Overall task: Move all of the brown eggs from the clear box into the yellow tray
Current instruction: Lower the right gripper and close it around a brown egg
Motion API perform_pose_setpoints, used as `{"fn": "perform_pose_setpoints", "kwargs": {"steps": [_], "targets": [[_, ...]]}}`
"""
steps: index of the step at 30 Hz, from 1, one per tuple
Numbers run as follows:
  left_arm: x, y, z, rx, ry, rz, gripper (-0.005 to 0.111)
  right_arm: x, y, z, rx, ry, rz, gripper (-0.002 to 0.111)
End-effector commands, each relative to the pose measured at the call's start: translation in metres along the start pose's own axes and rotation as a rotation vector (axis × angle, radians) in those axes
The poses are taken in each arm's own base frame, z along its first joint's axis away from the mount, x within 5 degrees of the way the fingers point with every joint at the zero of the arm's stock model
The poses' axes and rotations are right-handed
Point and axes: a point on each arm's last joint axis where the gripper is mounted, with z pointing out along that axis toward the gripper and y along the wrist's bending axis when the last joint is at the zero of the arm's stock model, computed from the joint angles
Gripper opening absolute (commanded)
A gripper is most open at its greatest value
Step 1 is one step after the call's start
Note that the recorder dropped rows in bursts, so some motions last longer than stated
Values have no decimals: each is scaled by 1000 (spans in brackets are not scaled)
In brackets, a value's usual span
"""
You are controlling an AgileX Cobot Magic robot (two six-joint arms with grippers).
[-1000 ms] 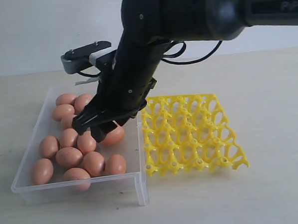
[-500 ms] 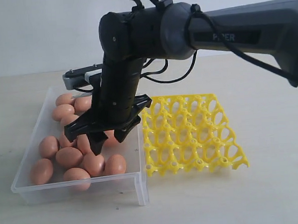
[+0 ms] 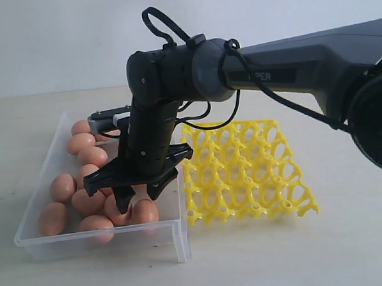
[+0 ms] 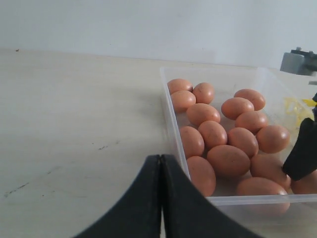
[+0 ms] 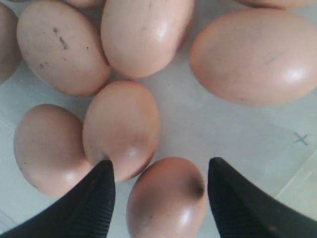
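Right gripper (image 5: 161,168): was about half open, empty.
Egg (image 5: 166,203): lay at its 6 o'clock, between jaws.
Long axis: seemed crosswise to closing.

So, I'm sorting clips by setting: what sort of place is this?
Probably a lab or test bench, not a kitchen: a pale tabletop against a blank white wall, with a robot arm above a clear box of brown eggs beside a yellow tray.

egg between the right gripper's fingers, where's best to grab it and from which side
Grip that egg across its short axis, coming straight down from above. It lies on its side, the open right gripper straddles it, and neighbouring eggs crowd it, so a sideways approach looks blocked.
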Motion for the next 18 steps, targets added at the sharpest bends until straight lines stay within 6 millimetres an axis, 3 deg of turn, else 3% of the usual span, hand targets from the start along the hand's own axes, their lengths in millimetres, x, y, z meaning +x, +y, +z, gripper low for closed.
{"fn": "perform_pose_setpoints", "kwargs": {"steps": [1,12,16,18], "targets": [[-2,0,-1,2,-20,-5,0,-1,-2,13,-4,9,18,54],[-2,0,-1,2,-20,-5,0,2,-5,23,-2,57,26,51],[-2,0,-1,2,-20,-5,0,9,-5,21,5,132,-67,0],[-2,0,-1,2,-20,-5,0,11,-6,21,7,147,-78,0]]}}
